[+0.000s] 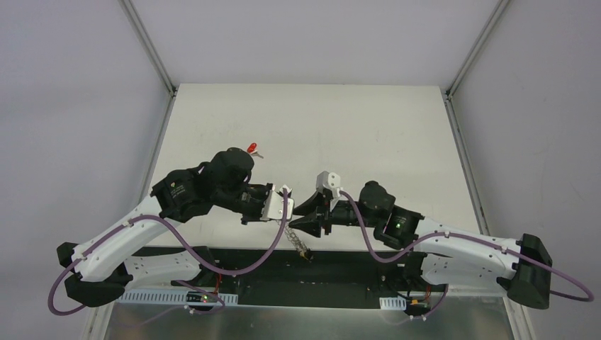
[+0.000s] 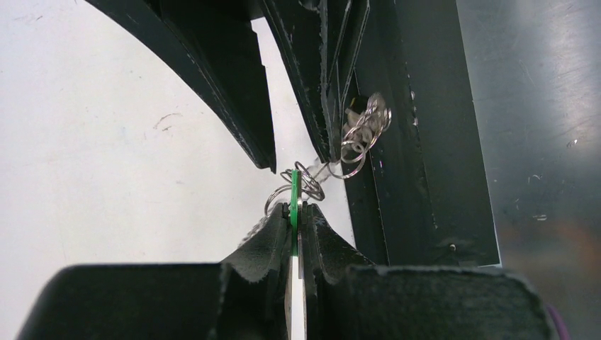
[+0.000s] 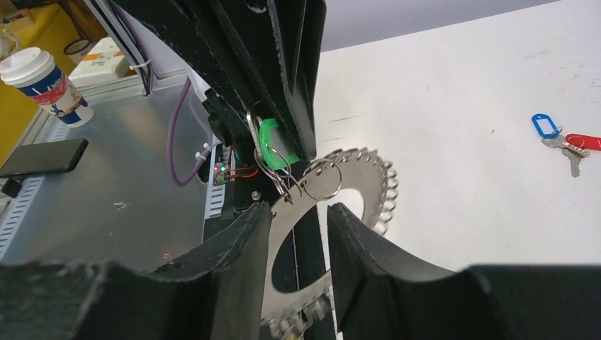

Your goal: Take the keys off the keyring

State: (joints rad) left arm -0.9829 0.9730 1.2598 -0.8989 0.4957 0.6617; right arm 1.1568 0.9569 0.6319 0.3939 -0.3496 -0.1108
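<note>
My left claw (image 2: 296,212) is clamped on the green key (image 2: 293,185), above the middle of the worktop's (image 1: 354,127) near edge. The keyring (image 3: 372,177) hangs from it between the parted fingers of my right claw (image 3: 301,212); whether it touches them I can't tell. I'd grip the ring firmly, then work the key along its wire loop (image 3: 324,180) without yanking.

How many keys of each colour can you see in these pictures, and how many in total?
green key: 1
blue key: 1
red key: 1
Total: 3
</note>
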